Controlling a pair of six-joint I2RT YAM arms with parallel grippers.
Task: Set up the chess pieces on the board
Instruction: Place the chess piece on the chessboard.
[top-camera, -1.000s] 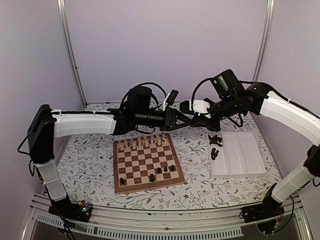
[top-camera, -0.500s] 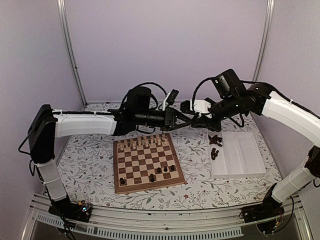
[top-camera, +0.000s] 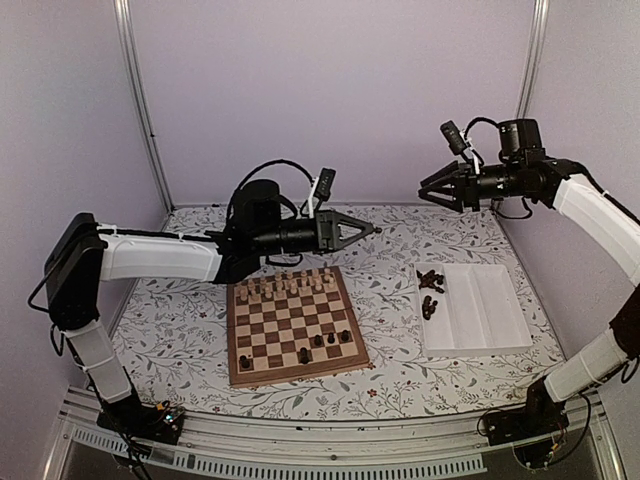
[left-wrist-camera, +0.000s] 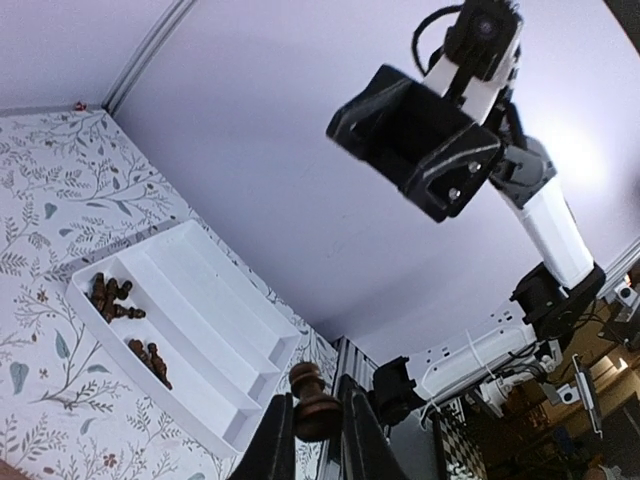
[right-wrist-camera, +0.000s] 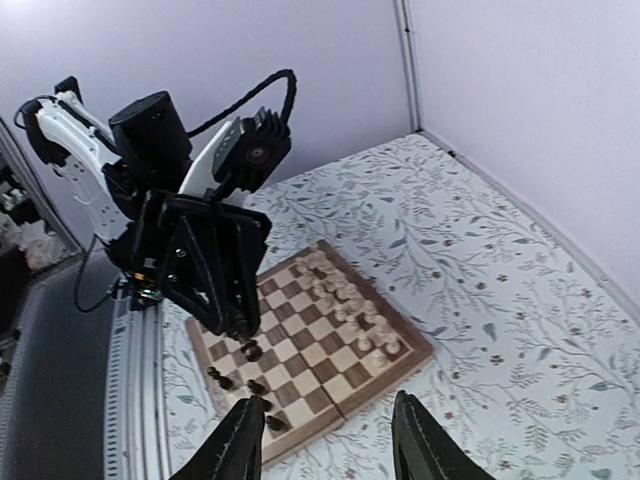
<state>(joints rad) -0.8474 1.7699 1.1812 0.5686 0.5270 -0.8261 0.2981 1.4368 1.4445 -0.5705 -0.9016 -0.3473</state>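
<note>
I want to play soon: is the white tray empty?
Not empty. Dark chess pieces lie in the tray, at the end nearest the board.

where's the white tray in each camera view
Top external: white tray at right, beside the board.
Left wrist: tray at lower left, dark pieces in it.
Right wrist: not in it.
Shared landmark: floral table cover, in all three.

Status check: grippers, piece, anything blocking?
Left gripper shut on dark chess piece, in the air. Right gripper open, empty, raised clear. Nothing blocking the board.
</note>
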